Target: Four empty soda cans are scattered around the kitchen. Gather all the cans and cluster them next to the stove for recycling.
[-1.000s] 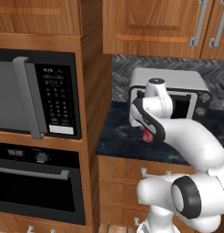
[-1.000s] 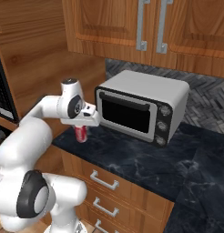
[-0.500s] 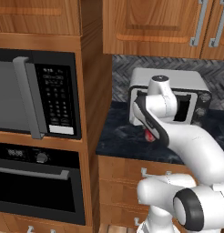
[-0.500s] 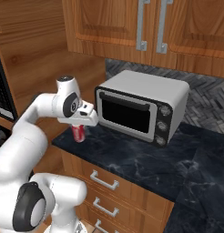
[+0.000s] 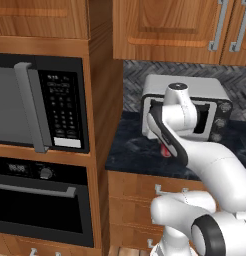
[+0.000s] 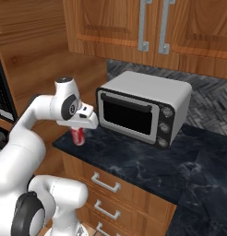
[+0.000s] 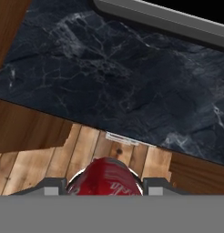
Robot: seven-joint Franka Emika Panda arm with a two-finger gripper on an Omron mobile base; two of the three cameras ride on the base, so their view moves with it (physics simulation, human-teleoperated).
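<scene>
The gripper (image 6: 80,128) has its jaws closed on the sides of a red can (image 6: 79,136), held upright over the floor just in front of the near left edge of the counter (image 6: 147,168). Empty, the can should be very light, thin-walled and easy to dent, its smooth round body slippery, so a gentle squeeze across the middle looks wise. The counter is glossy black marble. Beyond stands a boxy silver toaster oven (image 6: 144,108) with a dark glass door, then grey herringbone tile (image 6: 210,99) and reddish wood cabinets (image 6: 134,27).
</scene>
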